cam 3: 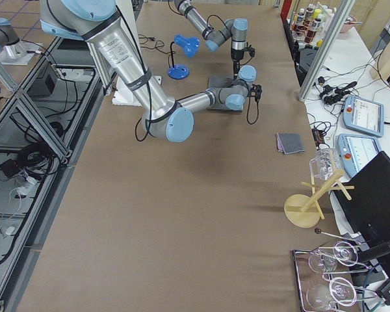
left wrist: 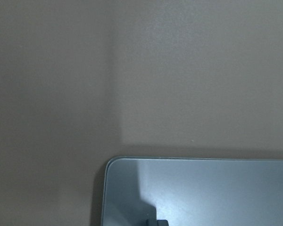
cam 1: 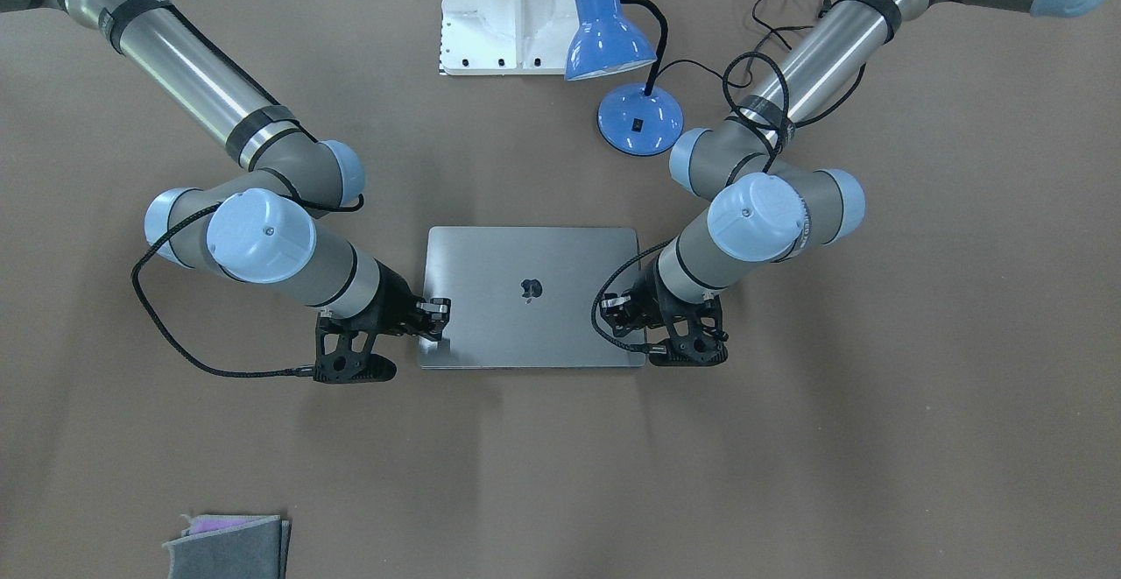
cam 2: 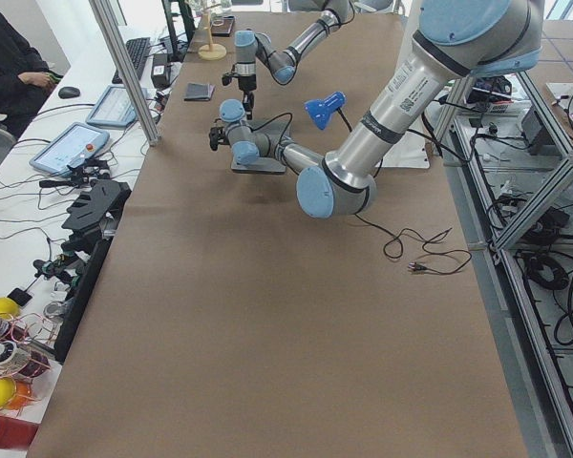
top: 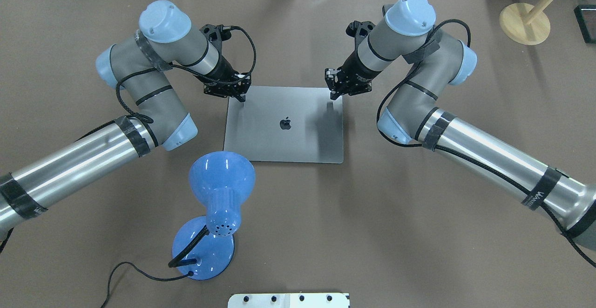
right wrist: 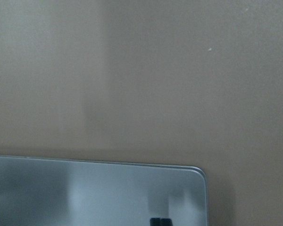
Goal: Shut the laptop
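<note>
The space-grey laptop (top: 284,133) lies flat on the brown table with its lid down and the apple logo facing up; it also shows in the front-facing view (cam 1: 534,325). My left gripper (top: 240,94) is shut and empty over the lid's far left corner (left wrist: 188,193). My right gripper (top: 334,94) is shut and empty over the lid's far right corner (right wrist: 99,193). In each wrist view two dark fingertips show at the bottom edge above the lid. I cannot tell whether the tips touch the lid.
A blue desk lamp (top: 219,205) with a black cord stands near the laptop's near left corner. A white base plate (cam 1: 508,10) sits at the robot's side. Grey cloths (cam 1: 228,548) lie at the far edge. A wooden stand (top: 524,23) is at the far right.
</note>
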Available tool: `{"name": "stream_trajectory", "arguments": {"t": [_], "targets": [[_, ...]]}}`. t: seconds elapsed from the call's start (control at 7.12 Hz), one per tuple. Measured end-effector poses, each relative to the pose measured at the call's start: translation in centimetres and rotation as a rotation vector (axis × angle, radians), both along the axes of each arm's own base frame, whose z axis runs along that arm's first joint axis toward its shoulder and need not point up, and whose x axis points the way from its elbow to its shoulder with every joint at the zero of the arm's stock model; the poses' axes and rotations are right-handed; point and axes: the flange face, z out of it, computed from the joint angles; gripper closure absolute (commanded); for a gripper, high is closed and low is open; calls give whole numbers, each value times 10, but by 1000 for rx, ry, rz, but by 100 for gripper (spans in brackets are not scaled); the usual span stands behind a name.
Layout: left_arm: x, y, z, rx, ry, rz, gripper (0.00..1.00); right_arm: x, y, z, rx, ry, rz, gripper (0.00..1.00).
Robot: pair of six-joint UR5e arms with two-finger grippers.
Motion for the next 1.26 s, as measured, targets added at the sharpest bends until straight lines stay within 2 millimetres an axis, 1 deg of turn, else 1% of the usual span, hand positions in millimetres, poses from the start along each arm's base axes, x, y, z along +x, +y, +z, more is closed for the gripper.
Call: {"name": "stream_trajectory", "arguments": {"t": [0.14, 0.28, 0.42, 0.56, 0.7, 0.84, 0.98, 1.12, 1.26], "targets": [[-8, -4, -5, -10, 16, 8, 100, 12, -7, -8, -6, -18, -3, 100], [-19, -7, -14, -13, 36, 12, 78, 29, -16, -16, -14, -42, -10, 59], [-35, -7, -28, 1, 64, 10, 2, 52, -24, -25, -18, -72, -18, 1], [-53, -4, -38, 21, 85, -2, 2, 81, -29, -29, -16, -98, -15, 0], [-77, -7, -34, 36, 89, -36, 2, 113, -34, -25, -12, -110, 6, 0], [-117, -21, -15, 39, 75, -97, 2, 144, -42, -19, -8, -114, 35, 0], [-173, -41, 8, 43, 55, -171, 2, 182, -52, -5, 5, -108, 72, 0], [-228, -56, 28, 62, 29, -225, 2, 223, -61, 18, 26, -93, 99, 0], [-281, -64, 47, 102, -28, -248, 2, 265, -68, 52, 63, -59, 106, 0]]}}
